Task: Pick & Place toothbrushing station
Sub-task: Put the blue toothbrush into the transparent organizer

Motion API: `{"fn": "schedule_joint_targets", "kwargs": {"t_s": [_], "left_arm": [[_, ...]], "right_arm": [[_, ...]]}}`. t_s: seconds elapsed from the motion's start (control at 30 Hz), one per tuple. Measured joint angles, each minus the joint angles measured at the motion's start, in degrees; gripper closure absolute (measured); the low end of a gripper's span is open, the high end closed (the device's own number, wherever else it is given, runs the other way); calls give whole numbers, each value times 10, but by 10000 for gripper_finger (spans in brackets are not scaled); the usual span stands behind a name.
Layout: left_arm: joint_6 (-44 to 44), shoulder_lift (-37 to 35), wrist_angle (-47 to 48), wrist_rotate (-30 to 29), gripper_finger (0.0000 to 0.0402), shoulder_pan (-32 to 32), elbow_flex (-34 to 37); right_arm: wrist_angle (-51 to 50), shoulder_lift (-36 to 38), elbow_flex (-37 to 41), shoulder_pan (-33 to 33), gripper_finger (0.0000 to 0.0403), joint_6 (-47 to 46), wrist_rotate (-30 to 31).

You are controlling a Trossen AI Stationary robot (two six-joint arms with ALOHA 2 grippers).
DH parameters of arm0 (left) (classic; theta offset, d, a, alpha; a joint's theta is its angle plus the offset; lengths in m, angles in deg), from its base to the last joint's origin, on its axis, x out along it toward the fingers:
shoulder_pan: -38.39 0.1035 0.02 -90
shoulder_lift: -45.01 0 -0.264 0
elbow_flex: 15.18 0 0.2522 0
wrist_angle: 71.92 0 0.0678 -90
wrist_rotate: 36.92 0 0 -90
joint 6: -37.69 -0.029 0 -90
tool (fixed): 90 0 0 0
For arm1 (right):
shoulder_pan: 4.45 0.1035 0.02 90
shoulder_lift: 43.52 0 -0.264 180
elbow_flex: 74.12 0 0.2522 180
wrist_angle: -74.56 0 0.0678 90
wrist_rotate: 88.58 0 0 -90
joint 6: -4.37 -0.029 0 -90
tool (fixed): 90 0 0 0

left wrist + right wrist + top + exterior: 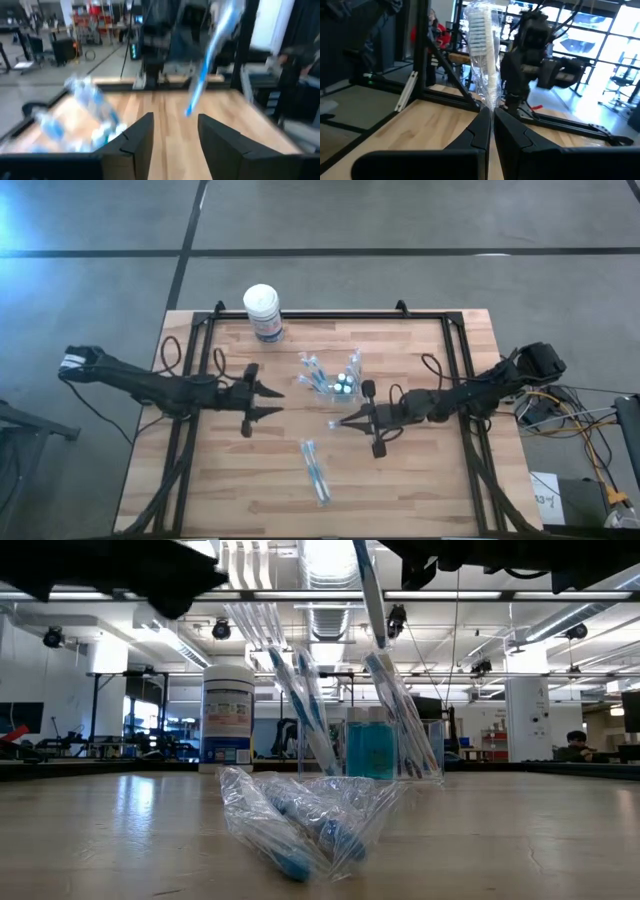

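- From the table-height camera, the nearest thing is a crumpled clear bag (pixel 300 825) lying on the wooden table (pixel 520 840), with blue-handled toothbrushes inside it. From above, this bag (pixel 316 470) lies at the near middle of the table, its long axis running roughly near-to-far.
- Behind it stands the toothbrushing station (pixel 375 745), a small see-through holder upright on the table. It holds wrapped toothbrushes that fan upward and lean outward to both sides, plus a blue block (what it is I cannot tell).
- Seen from overhead, the station (pixel 335 378) sits near the table's centre, slightly toward the far side, between the two grippers. Its long axis cannot be told with certainty.
- The right gripper (pixel 340 423) is just near of the station, its fingers pinched shut on a wrapped toothbrush (pixel 482 45), which stands upright above the fingertips in the right wrist view.
- The left gripper (pixel 276 402) is left of the station, fingers parted and holding nothing; the gap shows plainly in its own wrist view (pixel 175 132).
- Farthest back, a white-lidded round canister (pixel 263 312) with a blue label stands at the table's far edge, upright and closed.
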Motion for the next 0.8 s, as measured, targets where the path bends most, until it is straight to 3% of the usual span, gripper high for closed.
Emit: {"fn": "schedule_joint_targets", "kwargs": {"t_s": [0.6, 0.8], "left_arm": [[-29, 149, -24, 9, 241, -1, -82], [-26, 211, -78, 9, 241, -4, -118]], "right_arm": [[7, 0, 0, 0, 385, -26, 1], [6, 0, 0, 0, 385, -26, 1]]}}
